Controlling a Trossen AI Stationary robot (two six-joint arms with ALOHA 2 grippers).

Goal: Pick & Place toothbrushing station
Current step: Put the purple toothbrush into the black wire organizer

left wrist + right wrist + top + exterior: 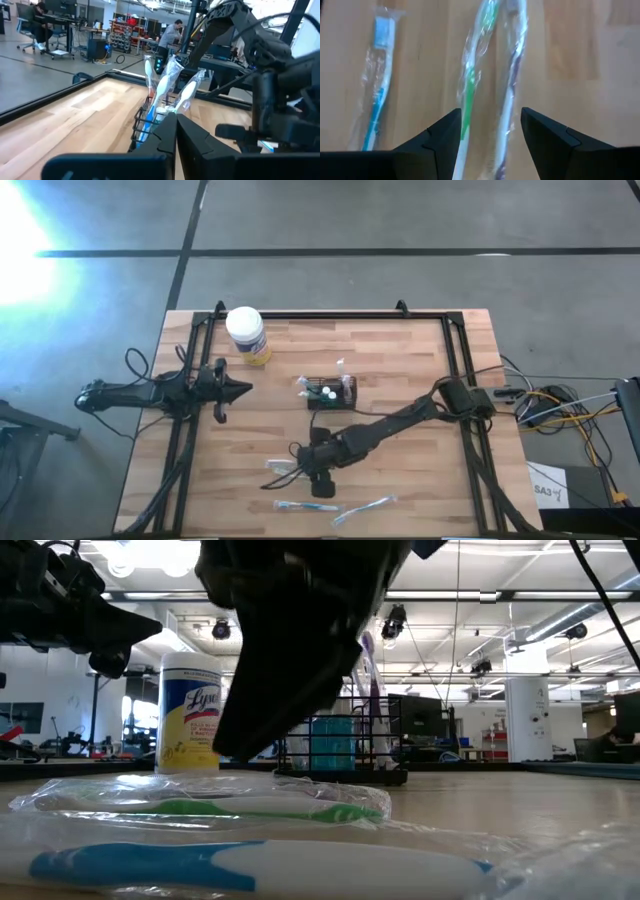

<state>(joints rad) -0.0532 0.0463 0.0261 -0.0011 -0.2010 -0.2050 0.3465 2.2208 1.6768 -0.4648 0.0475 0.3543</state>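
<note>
The toothbrushing station, a small black wire-mesh caddy holding wrapped toothbrushes, stands on its base mid-table; it also shows in the low view and the left wrist view. My right gripper is open, slanting down near the table's front. In its wrist view its fingers stand on either side of a wrapped green toothbrush and a wrapped purple one lying flat on the table. My left gripper waits shut at the table's left, pointing level toward the caddy.
A white-lidded jar with a yellow label stands at the far left. A wrapped blue toothbrush and another wrapped brush lie near the front edge. Black frame rails run along the table's sides and back.
</note>
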